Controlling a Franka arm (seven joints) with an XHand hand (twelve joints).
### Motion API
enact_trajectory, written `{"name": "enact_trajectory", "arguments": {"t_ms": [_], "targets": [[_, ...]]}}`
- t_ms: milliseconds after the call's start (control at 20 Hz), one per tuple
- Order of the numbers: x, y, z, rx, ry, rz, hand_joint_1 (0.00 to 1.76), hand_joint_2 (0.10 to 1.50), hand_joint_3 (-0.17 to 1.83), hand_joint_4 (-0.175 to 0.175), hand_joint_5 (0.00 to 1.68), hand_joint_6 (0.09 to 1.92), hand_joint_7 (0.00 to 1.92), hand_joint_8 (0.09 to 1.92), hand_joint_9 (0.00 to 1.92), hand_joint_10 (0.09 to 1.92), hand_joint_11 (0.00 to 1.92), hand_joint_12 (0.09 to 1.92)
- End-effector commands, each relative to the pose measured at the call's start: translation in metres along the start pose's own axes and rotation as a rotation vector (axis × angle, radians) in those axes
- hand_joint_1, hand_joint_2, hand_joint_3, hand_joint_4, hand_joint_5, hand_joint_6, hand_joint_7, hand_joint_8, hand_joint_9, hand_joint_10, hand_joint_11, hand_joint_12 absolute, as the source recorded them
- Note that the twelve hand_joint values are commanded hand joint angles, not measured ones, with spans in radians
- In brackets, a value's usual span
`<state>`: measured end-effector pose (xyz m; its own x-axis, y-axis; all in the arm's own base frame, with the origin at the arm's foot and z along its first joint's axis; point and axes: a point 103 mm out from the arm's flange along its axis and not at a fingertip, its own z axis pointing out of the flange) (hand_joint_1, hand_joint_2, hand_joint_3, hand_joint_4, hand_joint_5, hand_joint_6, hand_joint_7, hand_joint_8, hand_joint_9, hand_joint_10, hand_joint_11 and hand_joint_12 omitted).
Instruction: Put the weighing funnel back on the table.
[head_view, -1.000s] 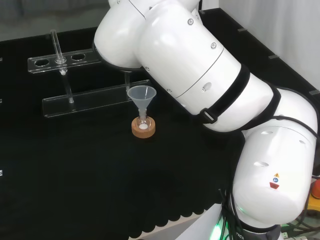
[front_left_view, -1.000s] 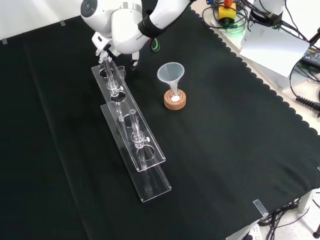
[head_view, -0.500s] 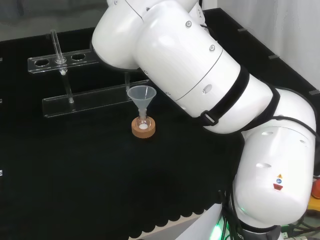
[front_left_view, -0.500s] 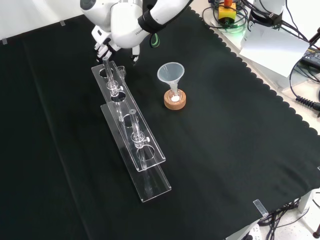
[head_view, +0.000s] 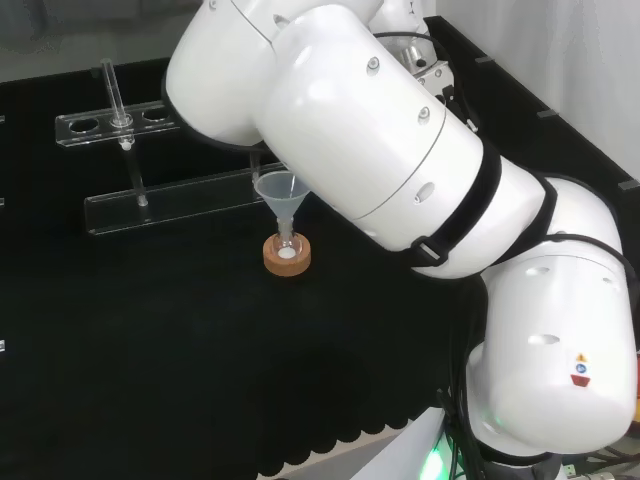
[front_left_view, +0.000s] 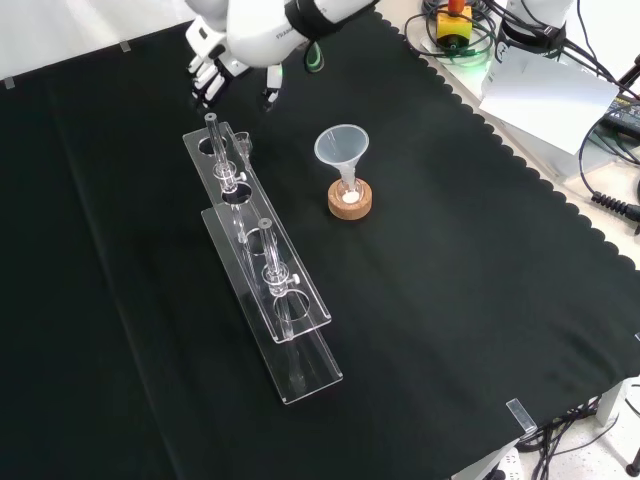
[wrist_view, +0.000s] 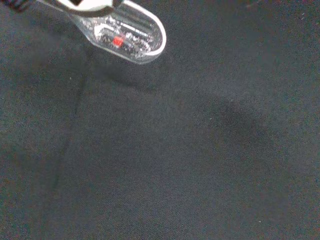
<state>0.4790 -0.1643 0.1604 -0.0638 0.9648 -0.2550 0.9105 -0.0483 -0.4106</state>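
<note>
Clearance, front view: the cloth (front_left_view: 480, 290) is bare betw. the funnel (front_left_view: 342, 148) on its cork ring (front_left_view: 350, 203) and the scalloped edge at right. It is also bare left of the tube rack (front_left_view: 262, 262). The hand (front_left_view: 213, 72) hangs at view top, just beyond the rack's far end and apart from it.

Wrist view: the weighing funnel (wrist_view: 131, 36) is off the cloth w/ its shadow beneath it. Its stem end is pinched under the hand's white part, w/ bare cloth all round.

Change vs. 1.0 s ago: the hand has lifted away from the rack's far tube. The arm links (head_view: 380, 150) sit further left in head view. Funnel and rack unmoved.
</note>
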Motion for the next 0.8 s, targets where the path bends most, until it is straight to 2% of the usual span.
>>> {"name": "enact_trajectory", "arguments": {"t_ms": [50,800], "targets": [[0.005,-0.034,-0.022,-0.050,0.022,0.011,0.82,0.69,0.54,-0.065,0.38,0.18,0.14,0.72,0.39,0.71,0.20,1.37],[0.028,-0.110,-0.068,-0.146,0.035,0.036,0.79,0.71,0.54,-0.065,0.42,0.15,0.23,0.71,0.49,0.67,0.26,1.36]]}}
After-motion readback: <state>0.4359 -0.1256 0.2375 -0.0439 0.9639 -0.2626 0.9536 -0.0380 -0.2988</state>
